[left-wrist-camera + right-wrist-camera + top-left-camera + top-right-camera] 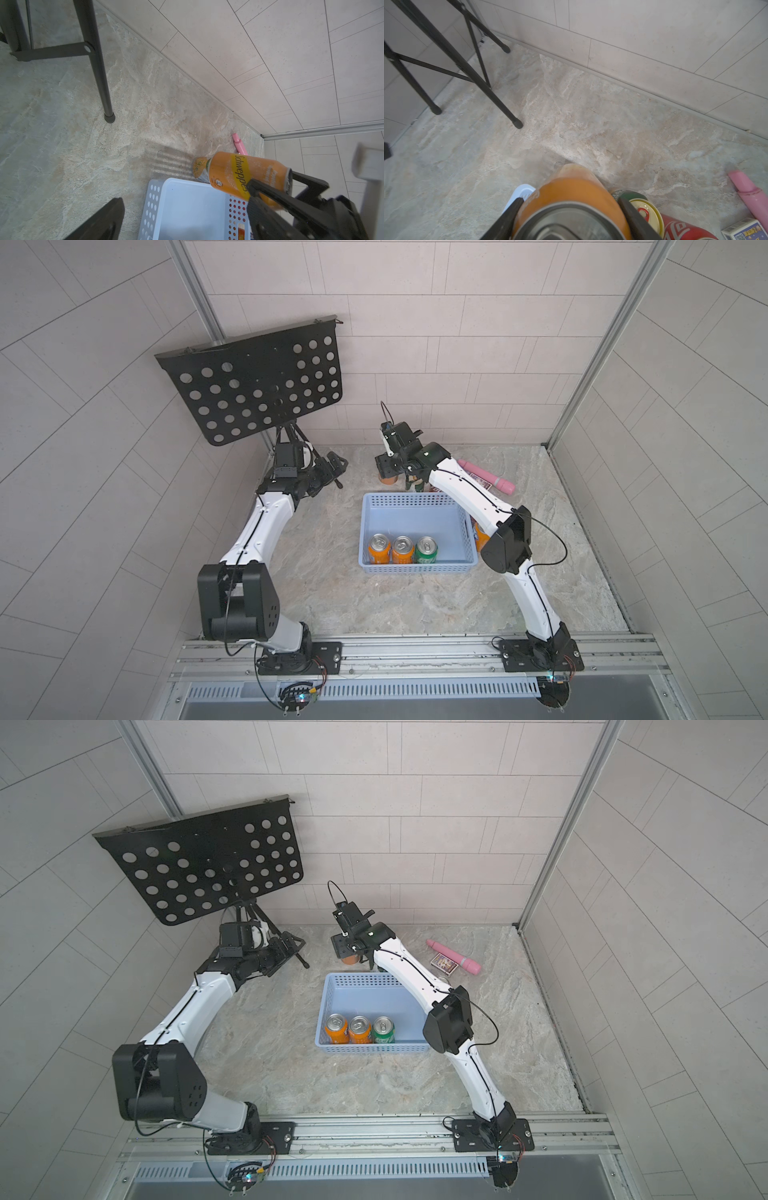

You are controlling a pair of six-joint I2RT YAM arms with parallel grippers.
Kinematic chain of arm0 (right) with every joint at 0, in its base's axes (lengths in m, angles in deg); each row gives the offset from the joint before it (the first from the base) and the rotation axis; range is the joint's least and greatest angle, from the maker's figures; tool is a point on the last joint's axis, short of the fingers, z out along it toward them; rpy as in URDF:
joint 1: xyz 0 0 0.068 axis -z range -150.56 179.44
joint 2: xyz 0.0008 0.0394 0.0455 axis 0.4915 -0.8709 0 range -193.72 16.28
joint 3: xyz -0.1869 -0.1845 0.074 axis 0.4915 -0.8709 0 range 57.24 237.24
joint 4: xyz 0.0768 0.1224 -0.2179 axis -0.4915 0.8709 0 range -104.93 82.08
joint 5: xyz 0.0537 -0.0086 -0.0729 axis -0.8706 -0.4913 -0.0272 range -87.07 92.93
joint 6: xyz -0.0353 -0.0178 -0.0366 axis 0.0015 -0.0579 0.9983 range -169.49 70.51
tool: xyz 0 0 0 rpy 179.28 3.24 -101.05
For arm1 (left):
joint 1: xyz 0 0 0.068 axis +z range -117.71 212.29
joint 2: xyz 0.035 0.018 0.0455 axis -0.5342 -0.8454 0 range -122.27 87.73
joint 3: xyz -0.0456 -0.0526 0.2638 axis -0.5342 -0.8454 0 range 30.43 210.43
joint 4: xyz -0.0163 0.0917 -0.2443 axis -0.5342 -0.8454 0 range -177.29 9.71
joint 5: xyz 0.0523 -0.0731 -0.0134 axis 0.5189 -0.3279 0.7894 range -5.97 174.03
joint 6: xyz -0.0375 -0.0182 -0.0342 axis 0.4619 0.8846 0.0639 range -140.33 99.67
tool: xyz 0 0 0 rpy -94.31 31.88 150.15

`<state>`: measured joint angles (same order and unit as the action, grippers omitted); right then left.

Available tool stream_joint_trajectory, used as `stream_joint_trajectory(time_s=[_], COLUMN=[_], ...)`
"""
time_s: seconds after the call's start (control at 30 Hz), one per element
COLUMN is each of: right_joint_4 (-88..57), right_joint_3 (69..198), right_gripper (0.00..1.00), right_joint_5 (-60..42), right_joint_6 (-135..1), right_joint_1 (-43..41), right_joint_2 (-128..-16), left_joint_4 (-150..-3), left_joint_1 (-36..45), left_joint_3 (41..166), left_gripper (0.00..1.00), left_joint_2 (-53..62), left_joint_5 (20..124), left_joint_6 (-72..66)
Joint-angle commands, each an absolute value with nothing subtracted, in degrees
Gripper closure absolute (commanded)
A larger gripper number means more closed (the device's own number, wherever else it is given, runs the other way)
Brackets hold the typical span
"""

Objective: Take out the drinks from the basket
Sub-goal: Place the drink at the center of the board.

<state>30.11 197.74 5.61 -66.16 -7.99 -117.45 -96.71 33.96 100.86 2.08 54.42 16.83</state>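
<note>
Held orange can: gripped by its sides between the fingers of the right tool, which was clenched on it. It hung just outside the far left corner of the basket. Whether its base touched the tabletop could not be told.

The basket sat mid-tabletop, its long walls parallel to the near edge. Inside, a first orange can, a second orange can and a green can stood upright in a row along the near wall, starting from the near left corner.

Just beyond the far rim, beside the held can, were a dark green can and a red can, close together. An outer orange can stood outside the right wall, partly hidden by the right arm.

A pink tube and a card box lay just beside each other toward the far right corner.

The music stand occupied the far left corner. The left tool hung by its legs; whether it was released or clenched could not be told.

Open tabletop ran between the basket's left wall and the left arm, and between its near wall and the near edge.
</note>
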Motion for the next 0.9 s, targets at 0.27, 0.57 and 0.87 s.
stream_joint_trajectory(time_s=[0.27, 0.57, 0.87], right_joint_4=[27.11, 25.84, 26.73], right_joint_3=[200.20, 200.26, 200.14], right_gripper=[0.66, 0.66, 0.66], right_joint_5=[7.82, 7.64, 7.15], right_joint_6=[-65.28, -66.32, -66.30], right_joint_1=[-7.04, -7.04, -7.82], right_joint_2=[-121.33, -124.47, -126.80], left_joint_4=[-94.62, -94.62, -94.44], left_joint_1=[32.70, 32.35, 32.29], left_joint_3=[99.98, 100.17, 100.24], left_gripper=[0.00, 0.00, 0.00], left_joint_2=[0.19, 0.15, 0.25], left_joint_5=[52.19, 51.78, 51.34], left_joint_6=[18.17, 18.17, 18.63])
